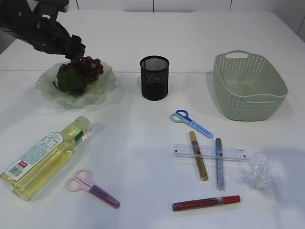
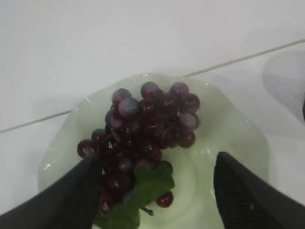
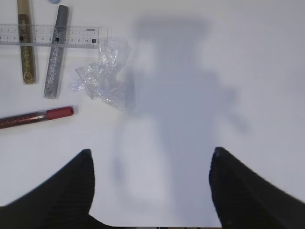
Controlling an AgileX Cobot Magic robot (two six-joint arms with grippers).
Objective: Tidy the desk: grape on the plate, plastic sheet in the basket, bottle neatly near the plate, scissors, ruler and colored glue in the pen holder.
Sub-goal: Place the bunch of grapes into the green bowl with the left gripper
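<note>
A dark purple grape bunch [image 1: 81,70] with a green leaf lies on the pale green plate [image 1: 47,88]. My left gripper [image 1: 75,51] hangs just over it, jaws open; in the left wrist view the grape [image 2: 147,119] sits between the spread fingers [image 2: 76,191], nearer the left one. A yellow bottle [image 1: 43,157] lies on its side at front left. Pink scissors [image 1: 93,188], blue scissors [image 1: 190,123], a clear ruler [image 1: 209,151], gold glue [image 1: 198,155], silver glue [image 1: 218,164] and red glue [image 1: 206,203] lie flat. My right gripper [image 3: 151,151] is open over bare table beside the crumpled plastic sheet [image 3: 102,74].
The black mesh pen holder [image 1: 154,78] stands upright at centre back. A green woven basket [image 1: 248,86] sits at back right with nothing showing inside. The ruler lies across the gold and silver glue sticks. The plastic sheet [image 1: 257,171] is near the right edge.
</note>
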